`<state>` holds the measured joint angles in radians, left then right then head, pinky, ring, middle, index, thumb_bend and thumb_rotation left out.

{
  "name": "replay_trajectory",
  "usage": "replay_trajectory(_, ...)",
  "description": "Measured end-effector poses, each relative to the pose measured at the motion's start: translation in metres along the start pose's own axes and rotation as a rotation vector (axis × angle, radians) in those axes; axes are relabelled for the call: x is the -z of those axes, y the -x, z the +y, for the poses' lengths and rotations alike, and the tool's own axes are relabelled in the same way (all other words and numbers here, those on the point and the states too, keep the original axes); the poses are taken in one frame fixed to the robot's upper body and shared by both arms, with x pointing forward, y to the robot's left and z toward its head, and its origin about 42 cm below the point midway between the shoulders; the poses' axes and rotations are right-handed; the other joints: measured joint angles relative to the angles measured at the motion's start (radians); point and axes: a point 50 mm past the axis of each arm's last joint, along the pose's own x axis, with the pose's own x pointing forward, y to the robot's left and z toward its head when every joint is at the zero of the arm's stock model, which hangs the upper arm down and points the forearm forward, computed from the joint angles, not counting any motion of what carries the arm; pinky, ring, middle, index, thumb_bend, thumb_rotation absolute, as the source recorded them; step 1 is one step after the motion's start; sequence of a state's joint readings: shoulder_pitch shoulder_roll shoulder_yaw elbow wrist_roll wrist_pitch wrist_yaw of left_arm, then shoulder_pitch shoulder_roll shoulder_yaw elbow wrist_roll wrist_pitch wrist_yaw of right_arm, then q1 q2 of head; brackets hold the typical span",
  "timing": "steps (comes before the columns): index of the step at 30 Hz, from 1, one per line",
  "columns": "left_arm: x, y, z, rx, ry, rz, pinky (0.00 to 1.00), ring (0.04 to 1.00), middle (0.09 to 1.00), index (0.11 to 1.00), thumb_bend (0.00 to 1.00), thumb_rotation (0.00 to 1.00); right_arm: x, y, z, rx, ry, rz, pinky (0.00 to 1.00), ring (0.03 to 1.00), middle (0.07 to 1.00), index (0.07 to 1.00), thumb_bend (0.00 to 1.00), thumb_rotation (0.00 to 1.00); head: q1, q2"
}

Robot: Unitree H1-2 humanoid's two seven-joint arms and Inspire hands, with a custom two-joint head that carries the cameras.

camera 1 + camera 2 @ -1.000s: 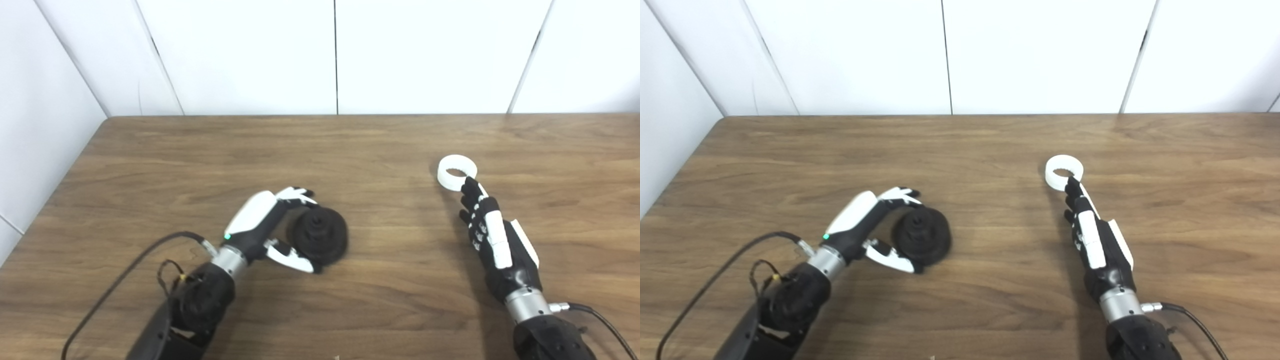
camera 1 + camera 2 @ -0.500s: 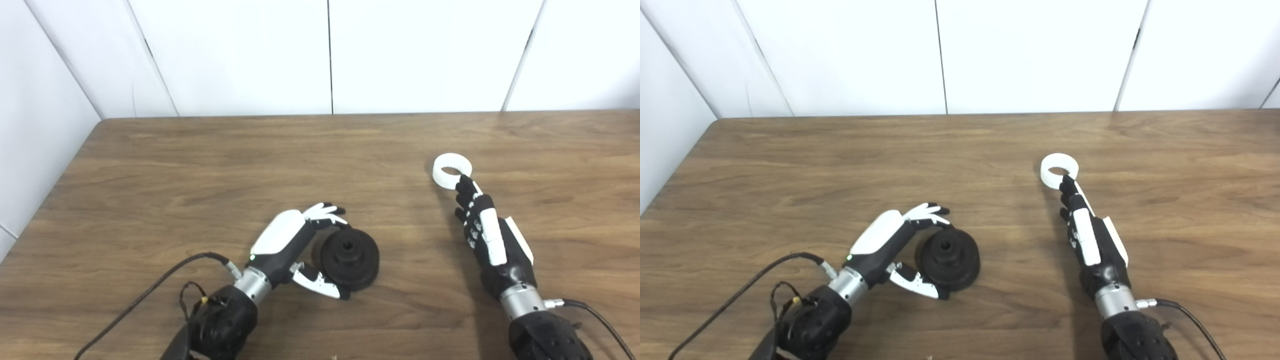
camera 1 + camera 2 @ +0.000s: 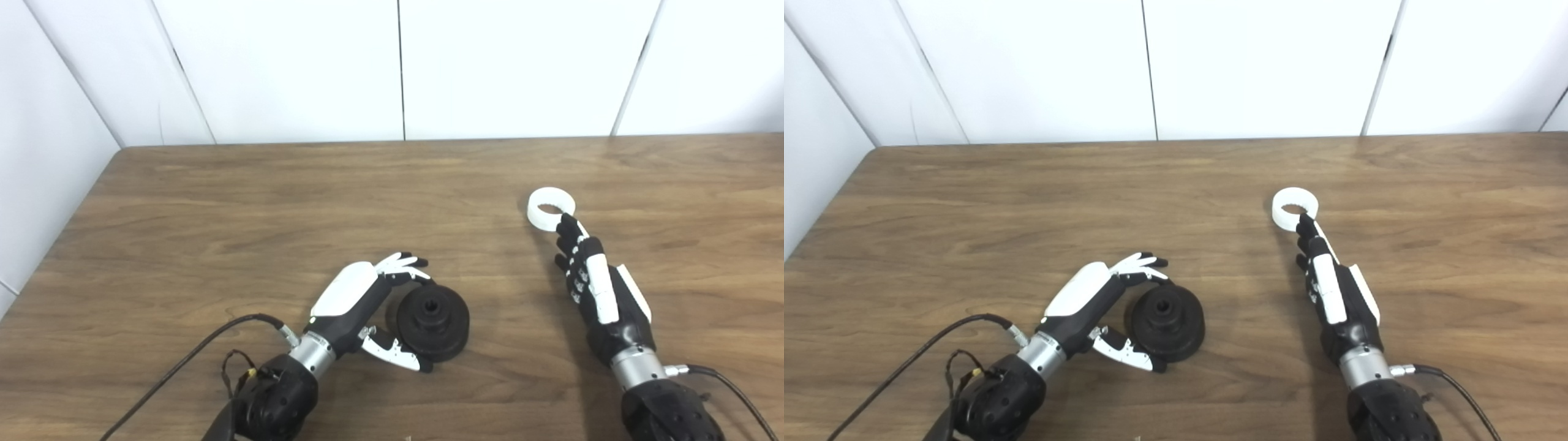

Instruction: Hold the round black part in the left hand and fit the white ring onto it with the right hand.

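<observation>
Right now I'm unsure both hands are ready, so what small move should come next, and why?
Probably close the right hand on the white ring: the left fingers and thumb already hold the black part, which has moved along with the hand. The right hand lies flat, only its fingertips at the white ring, so fitting looks premature.

place: robot lab or test cell | evidence: bare wood-grain counter (image 3: 257, 202) boxed in by plain white wall panels (image 3: 294, 67) with dark seams | cabled robot arms (image 3: 275, 398) at near edge | furnishing: nothing domestic in sight
</observation>
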<state>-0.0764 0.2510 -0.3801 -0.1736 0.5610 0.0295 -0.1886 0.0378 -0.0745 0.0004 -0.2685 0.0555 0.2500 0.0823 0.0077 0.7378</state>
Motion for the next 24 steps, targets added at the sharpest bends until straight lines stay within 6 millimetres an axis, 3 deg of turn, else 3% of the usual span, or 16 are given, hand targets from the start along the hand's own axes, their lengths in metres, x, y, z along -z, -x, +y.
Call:
replay_trajectory(12, 0.001, 0.000, 0.001, 0.003, 0.002, -0.001, 0.88, 0.960, 0.902, 0.621, 0.81, 0.22, 0.000, 0.000, -0.001, 0.001, -0.001, 0.002, 1.00, 1.000, 0.979, 0.973, 0.71, 1.00, 0.002, 0.006)
replay_trajectory(15, 0.001, 0.000, 0.002, 0.005, 0.002, 0.000, 0.88, 0.962, 0.902, 0.622, 0.80, 0.21, 0.000, 0.000, -0.001, 0.001, -0.001, 0.002, 0.98, 0.989, 0.969, 0.953, 0.68, 0.99, 0.003, 0.005)
replay_trajectory(16, 0.001, 0.000, 0.002, 0.006, 0.002, 0.001, 0.89, 0.963, 0.902, 0.623, 0.80, 0.21, -0.001, 0.000, -0.001, 0.001, -0.001, 0.002, 0.96, 0.979, 0.963, 0.943, 0.64, 0.96, 0.003, 0.005)
replay_trajectory(19, 0.002, 0.000, 0.002, 0.009, 0.005, 0.001, 0.89, 0.965, 0.905, 0.625, 0.80, 0.20, -0.001, 0.000, -0.003, 0.016, 0.053, -0.008, 0.87, 0.938, 0.935, 0.895, 0.63, 0.71, 0.000, 0.006)
replay_trajectory(20, 0.002, 0.000, 0.002, 0.010, 0.005, 0.001, 0.89, 0.967, 0.906, 0.627, 0.80, 0.20, -0.002, 0.000, -0.003, 0.023, 0.078, -0.016, 0.87, 0.926, 0.919, 0.861, 0.65, 0.56, 0.000, 0.006)
replay_trajectory(21, 0.002, 0.001, 0.002, 0.011, 0.007, 0.000, 0.90, 0.967, 0.907, 0.627, 0.80, 0.20, -0.004, 0.000, -0.006, 0.041, 0.134, -0.033, 0.87, 0.922, 0.913, 0.846, 0.66, 0.49, -0.006, 0.005)
replay_trajectory(24, 0.002, 0.001, 0.003, 0.011, 0.009, 0.001, 0.89, 0.963, 0.905, 0.624, 0.80, 0.20, -0.011, -0.001, -0.014, 0.069, 0.235, -0.075, 0.87, 0.918, 0.907, 0.828, 0.71, 0.36, -0.008, 0.003)
